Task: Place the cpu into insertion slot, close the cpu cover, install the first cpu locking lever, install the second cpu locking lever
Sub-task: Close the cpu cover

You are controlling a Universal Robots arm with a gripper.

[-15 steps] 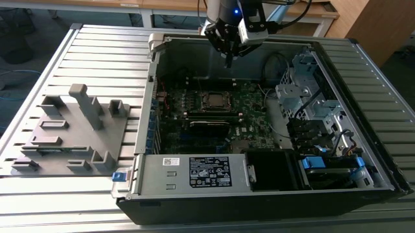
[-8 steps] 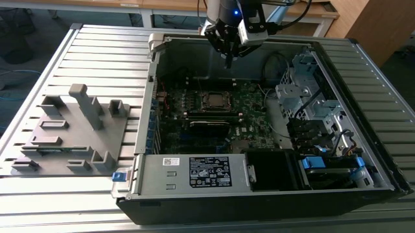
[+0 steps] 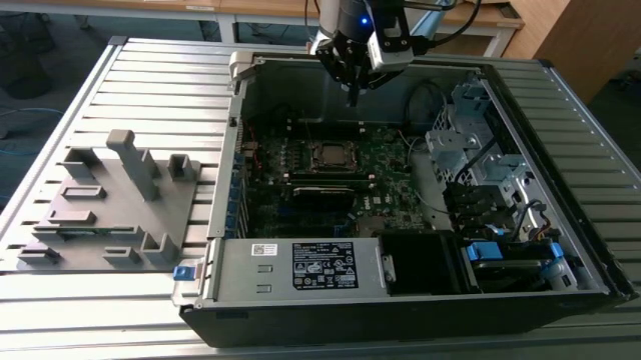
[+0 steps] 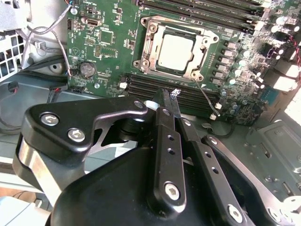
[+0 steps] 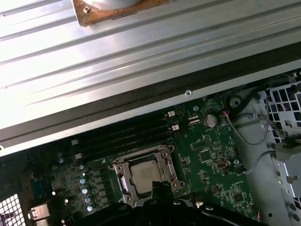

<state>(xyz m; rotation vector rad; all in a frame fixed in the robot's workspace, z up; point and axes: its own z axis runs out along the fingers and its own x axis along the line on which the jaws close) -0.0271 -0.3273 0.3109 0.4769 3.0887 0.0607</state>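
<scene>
The cpu (image 4: 175, 52) lies flat in the insertion slot (image 4: 146, 24) on the green motherboard, its silver top showing through the window of the cpu cover (image 4: 205, 51), which lies down around it. From one corner of the slot a thin metal lever rod (image 4: 207, 100) runs out across the memory slots. My gripper (image 4: 173, 95) hangs above the board beside the slot, apart from it, its fingers shut together with nothing between them. In the exterior view the gripper (image 3: 353, 96) is over the case's far wall, above the cpu (image 3: 329, 154).
The open computer case (image 3: 233, 225) lies on a slatted metal table. A black ribbed heatsink bar (image 3: 323, 192), a power supply (image 3: 300, 266) and a drive cage (image 3: 470, 142) with cables surround the board. A grey fixture (image 3: 110, 202) stands at the exterior view's left.
</scene>
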